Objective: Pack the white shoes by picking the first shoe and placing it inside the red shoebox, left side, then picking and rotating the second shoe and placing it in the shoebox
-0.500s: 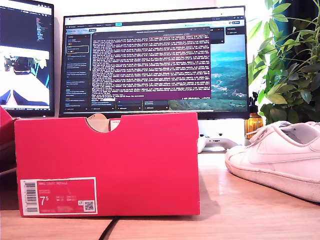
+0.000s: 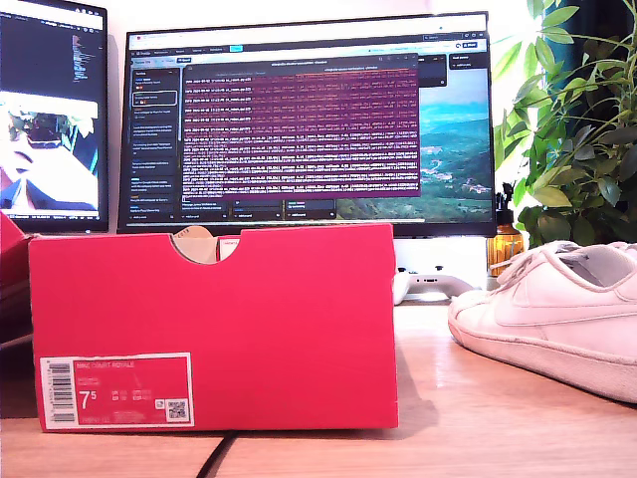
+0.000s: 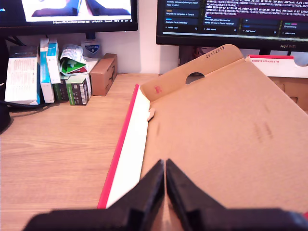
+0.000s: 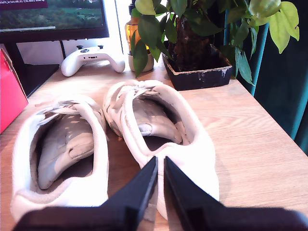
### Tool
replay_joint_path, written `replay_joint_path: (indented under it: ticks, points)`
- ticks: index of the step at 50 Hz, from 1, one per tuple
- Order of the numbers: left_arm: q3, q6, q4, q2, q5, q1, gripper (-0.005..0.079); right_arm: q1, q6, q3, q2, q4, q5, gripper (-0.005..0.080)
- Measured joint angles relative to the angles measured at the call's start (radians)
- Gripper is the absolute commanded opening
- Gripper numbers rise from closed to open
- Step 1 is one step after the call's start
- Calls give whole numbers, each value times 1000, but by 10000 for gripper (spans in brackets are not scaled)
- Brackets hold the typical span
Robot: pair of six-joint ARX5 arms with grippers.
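Observation:
The red shoebox [image 2: 214, 319] stands at the exterior view's left, its notch on the top edge and its 7.5 label low on the near wall. One white shoe [image 2: 557, 309] rests at that view's right edge. No gripper shows there. In the second wrist view both white shoes [image 4: 67, 144] [image 4: 159, 115] lie side by side, heels toward my second gripper [image 4: 160, 161], which is shut and empty just above the heel of one. My first gripper [image 3: 165, 166] is shut and empty over a brown cardboard panel [image 3: 226, 130] with a red edge; I cannot tell whether it is box or lid.
Two monitors [image 2: 309, 119] stand behind the box. A leafy plant [image 2: 577, 119] in a dark pot [image 4: 197, 72], an amber bottle [image 4: 132, 29] and a white game controller [image 4: 91, 57] sit beyond the shoes. Small cartons [image 3: 57, 72] line the wall by the desk's bare wood.
Only the pictures on the monitors have changed. The shoebox and the shoe stand where they were.

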Motion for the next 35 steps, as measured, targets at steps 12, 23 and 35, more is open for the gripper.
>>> replay_joint_path:
  ticks: [12,23,35]
  points:
    - [0,-5,3,0,0,0,-19,0,5,0,0,7,-2,-12]
    - [0,-23,84,0,12,0,-19,0,66,0,0,88,-41,-12]
    - [0,-107,298,0,138,0,-19,0,105,0,0,366,-122,-12]
